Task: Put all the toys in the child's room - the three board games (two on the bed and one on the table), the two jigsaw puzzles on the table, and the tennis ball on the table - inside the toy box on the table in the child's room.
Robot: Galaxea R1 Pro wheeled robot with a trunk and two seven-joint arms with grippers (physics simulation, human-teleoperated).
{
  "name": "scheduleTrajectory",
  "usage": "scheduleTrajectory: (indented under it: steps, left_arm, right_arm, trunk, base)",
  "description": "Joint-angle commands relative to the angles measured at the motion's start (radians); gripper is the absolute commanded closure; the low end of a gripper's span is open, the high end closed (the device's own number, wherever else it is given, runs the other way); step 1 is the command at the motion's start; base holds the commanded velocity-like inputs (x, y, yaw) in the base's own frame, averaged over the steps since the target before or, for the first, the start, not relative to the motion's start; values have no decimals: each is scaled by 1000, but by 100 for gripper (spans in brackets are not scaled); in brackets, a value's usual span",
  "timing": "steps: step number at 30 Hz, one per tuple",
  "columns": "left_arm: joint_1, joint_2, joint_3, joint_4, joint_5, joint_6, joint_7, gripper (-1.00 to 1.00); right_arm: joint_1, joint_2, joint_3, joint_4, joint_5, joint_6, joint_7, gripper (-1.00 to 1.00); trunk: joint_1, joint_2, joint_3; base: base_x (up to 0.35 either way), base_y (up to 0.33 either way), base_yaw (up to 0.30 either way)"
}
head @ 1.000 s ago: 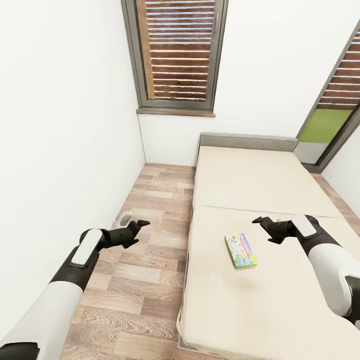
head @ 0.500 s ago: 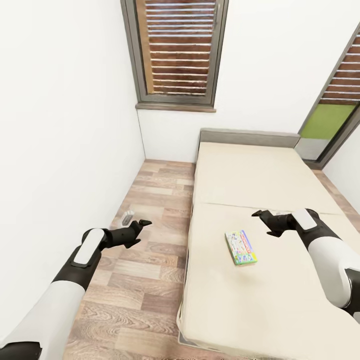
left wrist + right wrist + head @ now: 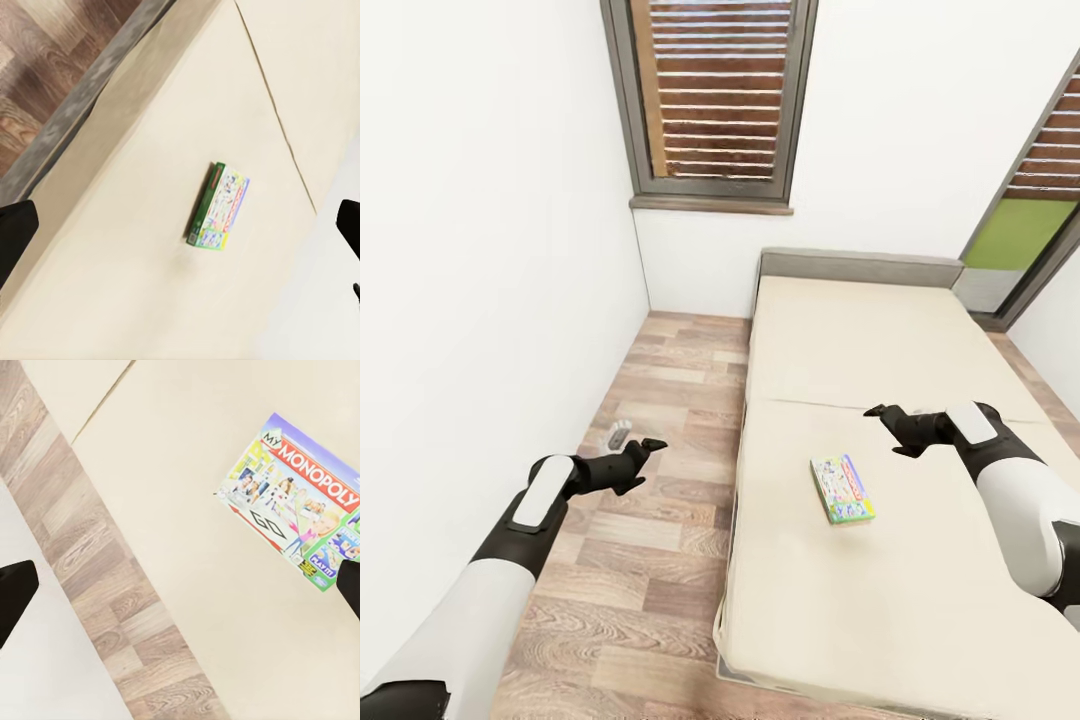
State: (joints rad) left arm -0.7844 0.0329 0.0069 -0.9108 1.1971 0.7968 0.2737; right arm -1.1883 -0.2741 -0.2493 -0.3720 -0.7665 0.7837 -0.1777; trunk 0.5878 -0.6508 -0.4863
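Monopoly box lying flat on the cream mattress of the bed, between the two arms; right gripper above the mattress just beyond the box, left gripper over the wood floor, both with fingers spread and empty.

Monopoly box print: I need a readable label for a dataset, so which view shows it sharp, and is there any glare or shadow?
Right wrist view: the Monopoly box is sharp and its title readable, with no glare. Head view: the box is small, its print illegible, with a faint shadow on the bed; walls bow near the edges. Left wrist view: soft, print unreadable.
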Motion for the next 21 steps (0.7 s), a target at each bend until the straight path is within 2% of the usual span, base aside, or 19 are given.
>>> scheduleTrajectory:
  steps: [1,7,9,11,12,14,21]
  left_arm:
    - [-1,0,1,-1,11,3,9,-100]
    - [-5,-3,2,-4,16,4,-1,-100]
    - [-6,-4,1,-7,17,4,-2,-100]
    - [-7,-10,1,-13,18,5,-4,-100]
    - [-7,-10,1,-13,18,5,-4,-100]
    - [-8,-24,1,-25,19,6,-4,-100]
    - [-8,-57,-1,-81,16,22,2,-100]
  right_arm:
    - [-1,0,-4,-1,-10,3,-10,-100]
    - [-6,10,-6,-1,-12,2,-3,-100]
    - [-6,18,-6,-1,-12,2,2,-100]
    - [-6,39,-6,-1,-11,-5,14,-100]
    - [-6,39,-6,-1,-11,-5,14,-100]
    - [-5,55,-6,-1,-11,-16,26,-100]
    - [-4,74,-3,0,-10,-33,45,-100]
  trunk:
    - [0,-1,-3]
    - [0,-1,-13]
    - [0,-1,-16]
    - [0,-1,-19]
    - [0,-1,-21]
    - [0,-1,-24]
    - [0,-1,-35]
  base:
    - [0,0,0]
    - [0,0,0]
    - [0,0,0]
    - [0,0,0]
    - [0,0,0]
    - [0,0,0]
    - [0,0,0]
